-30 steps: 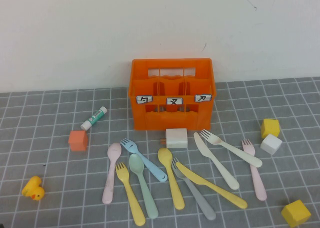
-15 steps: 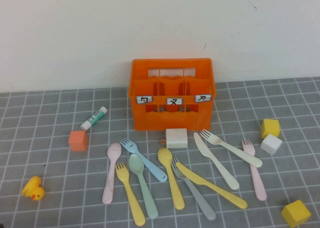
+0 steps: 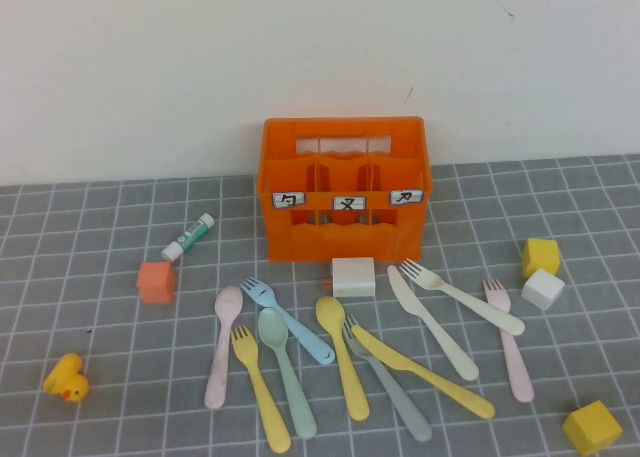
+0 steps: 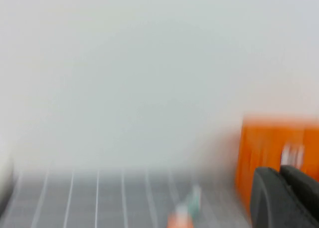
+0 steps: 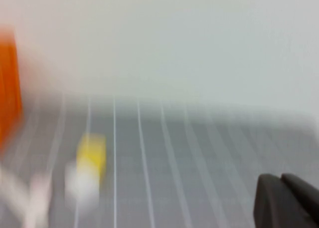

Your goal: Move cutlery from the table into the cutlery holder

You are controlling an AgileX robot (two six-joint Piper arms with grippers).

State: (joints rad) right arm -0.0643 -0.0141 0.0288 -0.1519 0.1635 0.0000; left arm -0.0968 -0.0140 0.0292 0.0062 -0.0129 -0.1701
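The orange cutlery holder (image 3: 345, 187) stands at the back of the grey table (image 3: 80, 277), against the white wall. Several pieces of cutlery lie in front of it: pink spoon (image 3: 222, 345), yellow fork (image 3: 260, 389), mint spoon (image 3: 285, 369), blue fork (image 3: 288, 320), yellow spoon (image 3: 342, 355), grey fork (image 3: 388, 382), yellow knife (image 3: 425, 372), cream knife (image 3: 432, 322), cream fork (image 3: 460, 295), pink fork (image 3: 508, 339). Neither arm shows in the high view. My left gripper (image 4: 280, 169) is shut and empty, with the holder (image 4: 269, 148) beyond it. My right gripper (image 5: 281, 176) is shut and empty above bare table.
A white block (image 3: 353, 276) sits against the holder's front. A glue stick (image 3: 188, 236), an orange cube (image 3: 156, 281) and a yellow duck (image 3: 67, 378) lie on the left. A yellow cube (image 3: 540, 256), a white cube (image 3: 541, 288) and another yellow cube (image 3: 591, 426) lie on the right.
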